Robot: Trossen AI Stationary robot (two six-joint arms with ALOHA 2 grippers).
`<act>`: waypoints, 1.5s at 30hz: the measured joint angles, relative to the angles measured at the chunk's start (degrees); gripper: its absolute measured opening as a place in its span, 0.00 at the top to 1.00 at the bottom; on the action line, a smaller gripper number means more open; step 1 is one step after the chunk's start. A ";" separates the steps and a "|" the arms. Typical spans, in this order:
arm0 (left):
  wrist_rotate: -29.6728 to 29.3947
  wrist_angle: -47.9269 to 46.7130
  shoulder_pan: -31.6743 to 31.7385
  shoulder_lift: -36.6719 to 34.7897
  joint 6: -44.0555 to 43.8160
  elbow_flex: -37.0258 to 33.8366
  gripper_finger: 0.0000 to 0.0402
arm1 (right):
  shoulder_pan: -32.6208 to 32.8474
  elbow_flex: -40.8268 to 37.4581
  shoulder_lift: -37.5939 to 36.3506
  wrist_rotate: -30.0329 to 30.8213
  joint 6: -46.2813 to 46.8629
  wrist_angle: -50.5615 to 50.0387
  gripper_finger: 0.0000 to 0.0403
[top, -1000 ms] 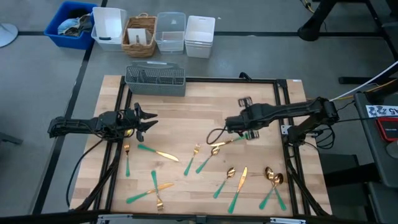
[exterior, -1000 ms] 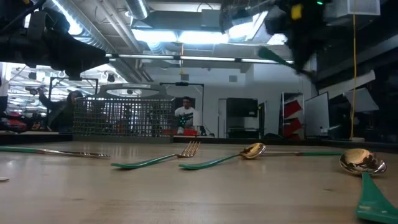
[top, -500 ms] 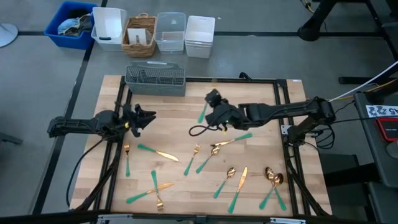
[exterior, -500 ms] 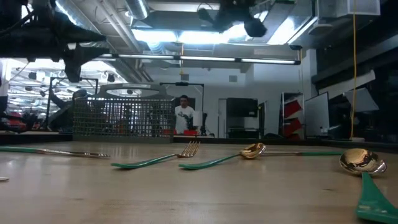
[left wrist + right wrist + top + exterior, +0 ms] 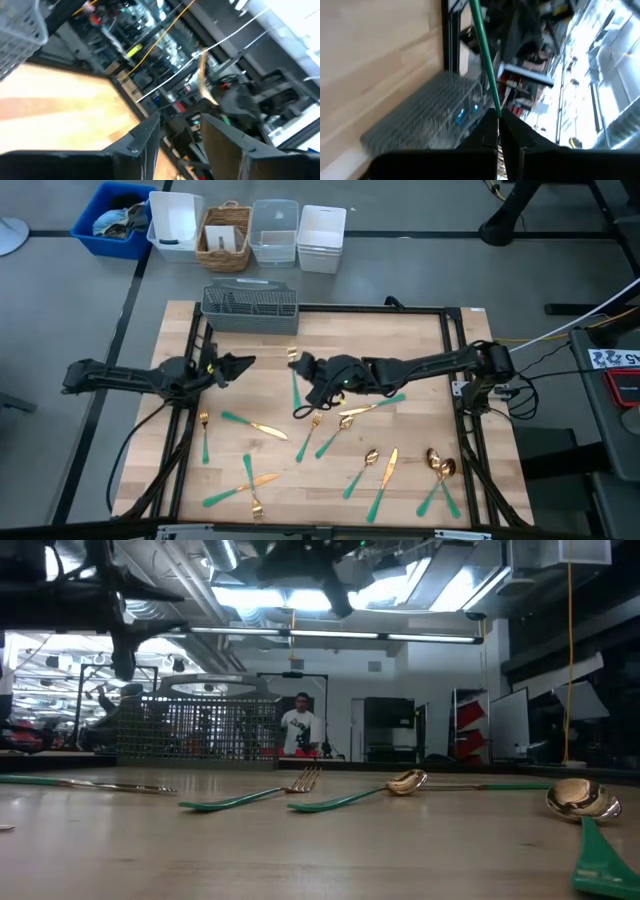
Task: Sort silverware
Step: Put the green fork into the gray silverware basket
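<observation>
My right gripper hangs over the middle of the table, shut on one piece of silverware with a teal handle. The handle also shows in the right wrist view. My left gripper is open in the air just to its left, fingers pointing at it. A thin gold end shows beyond them. Several more gold and teal forks, spoons and knives lie flat on the wood, such as a fork, a knife and a spoon. My right gripper pinches the teal handle between its two fingertips. The fingers come in about level from the table's right, and the handle lies across them. The piece is lifted clear of the table, and its teal end points toward the near edge.
A grey slotted caddy sits at the table's far edge, left of centre. A blue bin, white bins, a basket and a clear bin stand on the floor beyond. A cable loop hangs below my right arm.
My right gripper has carried the piece from the right half of the table, up and toward the left, turning as it went, until it stands close to my left gripper. My left gripper has risen slightly and turned about its wrist.
</observation>
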 joint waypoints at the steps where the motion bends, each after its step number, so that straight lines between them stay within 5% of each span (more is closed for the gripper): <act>1: -0.04 0.37 0.00 1.54 -0.49 0.00 0.67 | 0.00 -0.02 0.92 -0.82 -0.12 1.66 0.99; 22: -1.36 18.03 -0.02 18.76 3.05 0.02 0.67 | 0.02 0.02 8.23 -14.46 2.09 13.83 0.98; 31: -1.44 25.18 -1.61 23.66 4.34 0.11 0.67 | 0.02 0.00 9.00 -14.27 2.29 14.02 0.98; 40: -1.31 25.26 -2.89 24.75 3.28 0.11 0.67 | 0.05 0.00 8.98 -4.32 2.29 15.70 0.98; 45: -1.29 26.02 -2.86 24.75 3.39 0.11 0.67 | -0.02 0.00 8.98 -8.58 4.06 15.01 0.98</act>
